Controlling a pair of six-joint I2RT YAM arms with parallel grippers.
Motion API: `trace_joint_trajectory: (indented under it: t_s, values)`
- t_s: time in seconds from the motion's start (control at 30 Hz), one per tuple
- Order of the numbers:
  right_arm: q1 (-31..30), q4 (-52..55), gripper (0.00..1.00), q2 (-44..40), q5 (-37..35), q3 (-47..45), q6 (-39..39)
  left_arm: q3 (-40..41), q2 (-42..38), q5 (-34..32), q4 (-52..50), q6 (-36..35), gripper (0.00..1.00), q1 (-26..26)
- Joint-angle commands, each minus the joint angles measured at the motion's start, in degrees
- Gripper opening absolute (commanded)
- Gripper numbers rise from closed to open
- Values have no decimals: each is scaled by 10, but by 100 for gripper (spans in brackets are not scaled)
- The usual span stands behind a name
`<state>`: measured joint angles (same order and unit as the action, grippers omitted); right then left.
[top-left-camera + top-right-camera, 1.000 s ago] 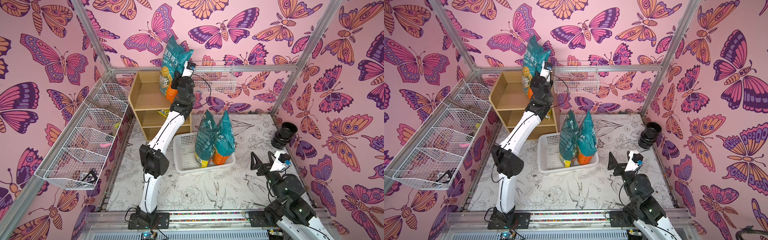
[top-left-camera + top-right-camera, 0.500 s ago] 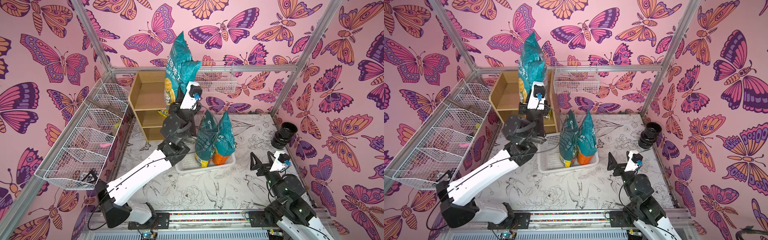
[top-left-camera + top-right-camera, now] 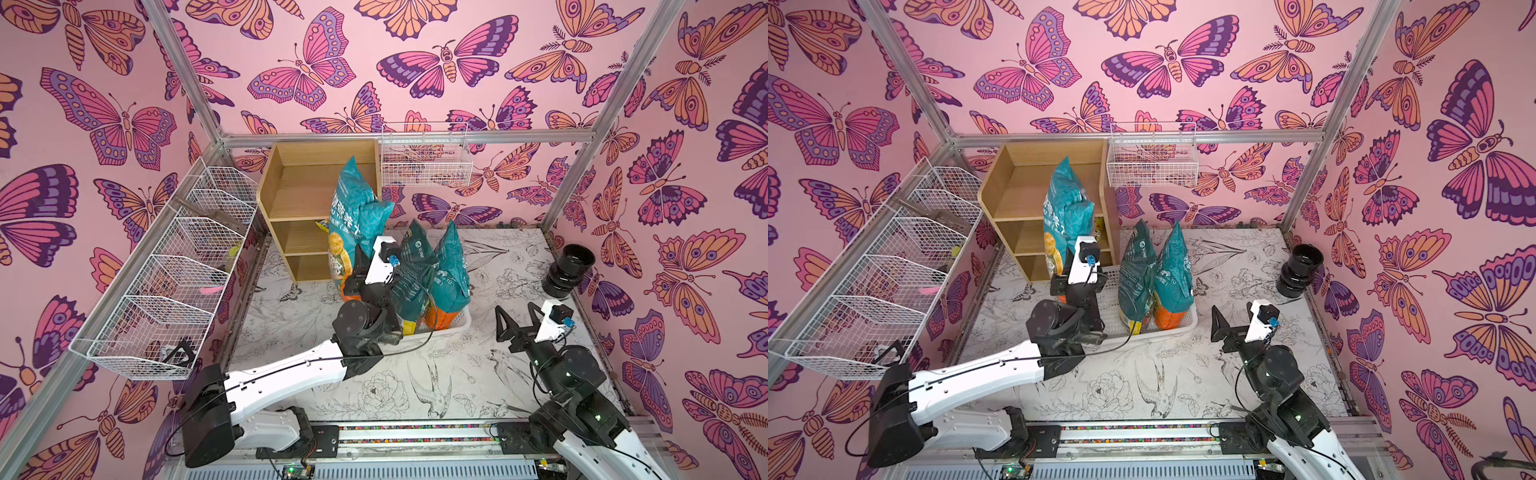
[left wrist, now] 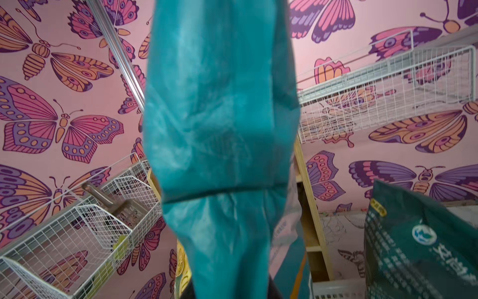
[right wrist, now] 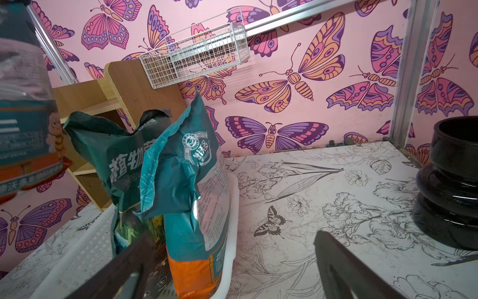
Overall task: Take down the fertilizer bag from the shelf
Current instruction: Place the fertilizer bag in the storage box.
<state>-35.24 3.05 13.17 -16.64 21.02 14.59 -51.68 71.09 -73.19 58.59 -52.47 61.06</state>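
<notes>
Fertilizer bag: pinched by L hand, off shelf; to be lowered upright into basket; R hand agape

The left hand holds the teal fertilizer bag upright, in front of the shelf. Two more bags stand in the white basket just beside it. The right hand is wide open.

Teal fertilizer bag is upright before wooden shelf.
</notes>
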Motion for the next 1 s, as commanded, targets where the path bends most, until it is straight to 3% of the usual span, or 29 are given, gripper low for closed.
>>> trace_joint_trajectory:
  t_s: [0.0, 0.3, 0.53, 0.97]
  values:
    - [-1, 4, 99, -1, 9, -3, 6, 31, -56, 48, 91, 66, 0, 3]
    - [-1, -6, 99, -1, 7, -11, 4, 116, -45, 98, 89, 170, 0, 2]
    - [-1, -13, 99, 13, 9, -11, 3, 134, 54, 94, 145, 185, 0, -11]
    - [-1, -26, 99, 51, 17, -7, 1, 151, 217, 76, 194, 302, 0, -39]
